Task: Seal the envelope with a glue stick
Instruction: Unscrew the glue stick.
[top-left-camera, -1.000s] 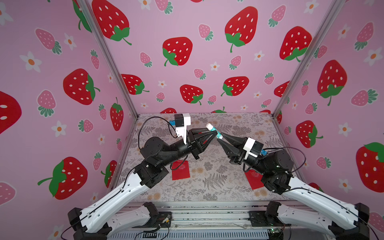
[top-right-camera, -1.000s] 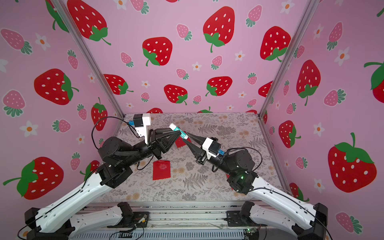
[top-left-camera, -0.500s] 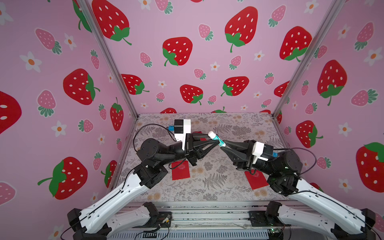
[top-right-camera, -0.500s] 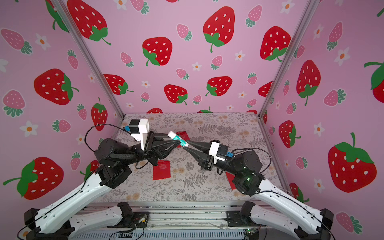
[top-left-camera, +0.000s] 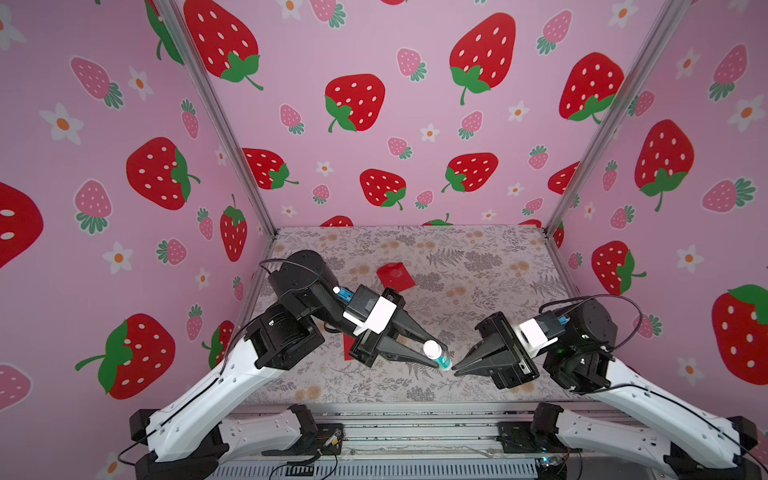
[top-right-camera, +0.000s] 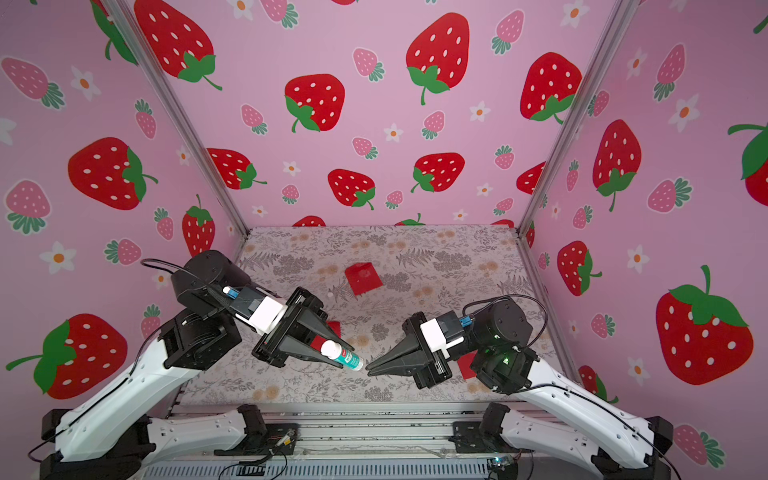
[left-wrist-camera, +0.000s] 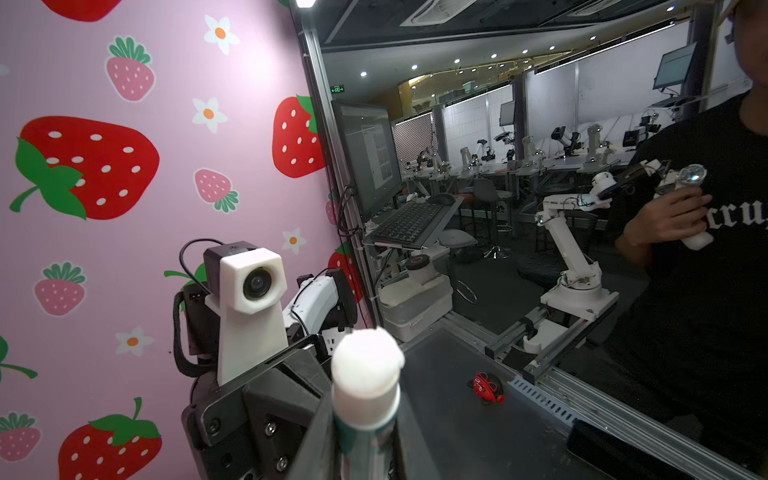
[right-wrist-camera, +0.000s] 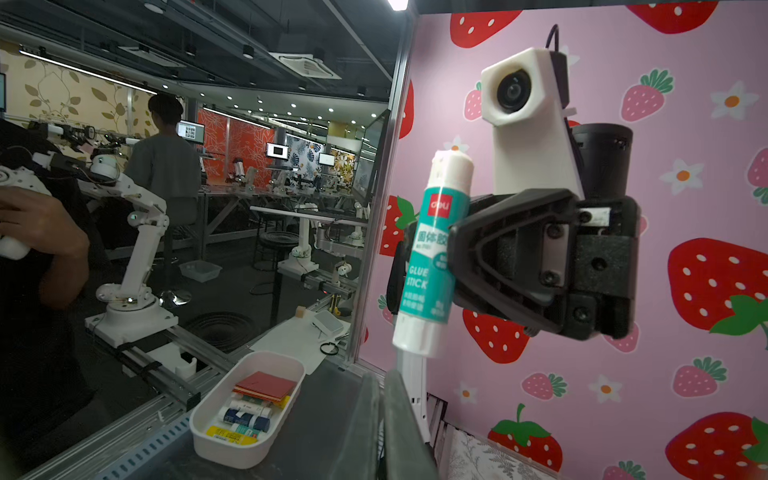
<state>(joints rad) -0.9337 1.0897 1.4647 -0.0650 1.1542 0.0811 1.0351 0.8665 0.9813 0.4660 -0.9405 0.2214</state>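
The left tool (top-left-camera: 436, 355) is clamped across the glue stick (right-wrist-camera: 430, 257), held in the air above the surface (top-left-camera: 490, 249). The right tool (top-left-camera: 456, 368), tips together and empty, points at its lower end. It looks light, rigid and slick, best gripped mid-barrel. White tube, teal label.

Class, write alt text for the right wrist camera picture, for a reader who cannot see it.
The left gripper clamps a white and teal glue stick in front of a pink strawberry-print wall. Outside the booth, a white tray holds red paper and small tubes.
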